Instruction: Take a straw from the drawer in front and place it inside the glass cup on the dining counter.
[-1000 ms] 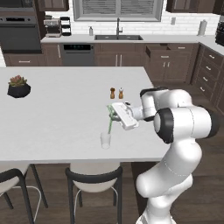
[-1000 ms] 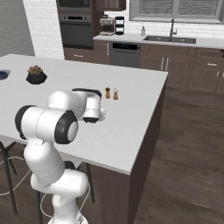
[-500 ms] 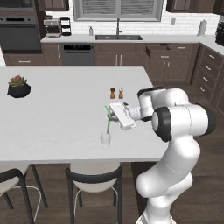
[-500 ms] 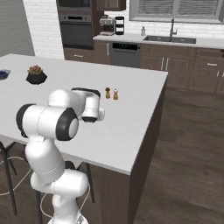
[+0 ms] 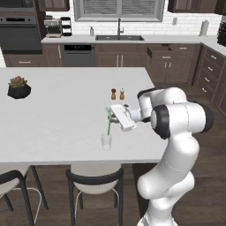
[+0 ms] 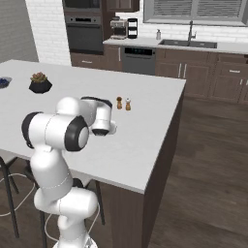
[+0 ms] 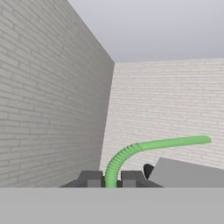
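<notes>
A small clear glass cup (image 5: 106, 141) stands near the front edge of the white dining counter (image 5: 53, 119). Over it hangs a green bendy straw (image 5: 108, 123), nearly upright, and its lower end meets the cup's mouth. My gripper (image 5: 111, 115) is shut on the straw's upper part, just left of the white hand. In the hand view the straw (image 7: 131, 153) rises between the two dark fingertips (image 7: 89, 178) and bends off to the right. In the far cabinet row, right of the sink, a dark-brown drawer (image 5: 164, 47) stands pulled out.
A brown shaker (image 5: 113, 94) and a brown shaker with a white top (image 5: 122, 94) stand just behind the hand. A potted plant (image 5: 18, 87) sits at the counter's far left. Two stools (image 5: 95, 176) stand under the front edge. My arm (image 6: 72, 131) hides the cup in the right base view.
</notes>
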Robot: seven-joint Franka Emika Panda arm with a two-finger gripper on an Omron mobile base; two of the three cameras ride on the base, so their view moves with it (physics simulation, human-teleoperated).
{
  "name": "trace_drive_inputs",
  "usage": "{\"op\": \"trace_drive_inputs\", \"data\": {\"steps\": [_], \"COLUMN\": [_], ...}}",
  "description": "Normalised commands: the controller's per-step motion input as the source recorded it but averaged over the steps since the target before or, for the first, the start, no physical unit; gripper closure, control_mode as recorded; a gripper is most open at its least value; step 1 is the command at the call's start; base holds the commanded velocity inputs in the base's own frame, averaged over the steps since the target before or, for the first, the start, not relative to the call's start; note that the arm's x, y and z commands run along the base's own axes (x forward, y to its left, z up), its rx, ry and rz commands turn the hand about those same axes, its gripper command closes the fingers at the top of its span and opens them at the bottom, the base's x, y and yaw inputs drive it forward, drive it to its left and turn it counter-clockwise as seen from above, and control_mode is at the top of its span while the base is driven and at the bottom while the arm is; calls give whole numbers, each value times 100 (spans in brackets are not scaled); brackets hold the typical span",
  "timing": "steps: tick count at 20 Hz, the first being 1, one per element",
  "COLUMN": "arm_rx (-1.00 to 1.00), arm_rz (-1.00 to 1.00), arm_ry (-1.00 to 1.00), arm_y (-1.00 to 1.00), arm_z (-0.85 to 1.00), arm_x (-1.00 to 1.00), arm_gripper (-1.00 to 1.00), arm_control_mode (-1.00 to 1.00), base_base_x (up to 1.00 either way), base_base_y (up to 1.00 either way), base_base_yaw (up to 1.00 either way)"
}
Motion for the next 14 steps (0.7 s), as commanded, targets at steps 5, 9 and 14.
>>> {"op": "trace_drive_inputs", "data": {"steps": [5, 9, 14], "arm_rx": [0, 0, 0], "arm_rz": [0, 0, 0], "arm_ry": [0, 0, 0], "arm_y": [0, 0, 0], "arm_z": [-17, -11, -9], "arm_x": [0, 9, 11], "arm_gripper": [100, 100, 100], "arm_control_mode": [-100, -100, -100], "base_base_x": [0, 0, 0], "base_base_y": [0, 0, 0], "base_base_yaw": [0, 0, 0]}}
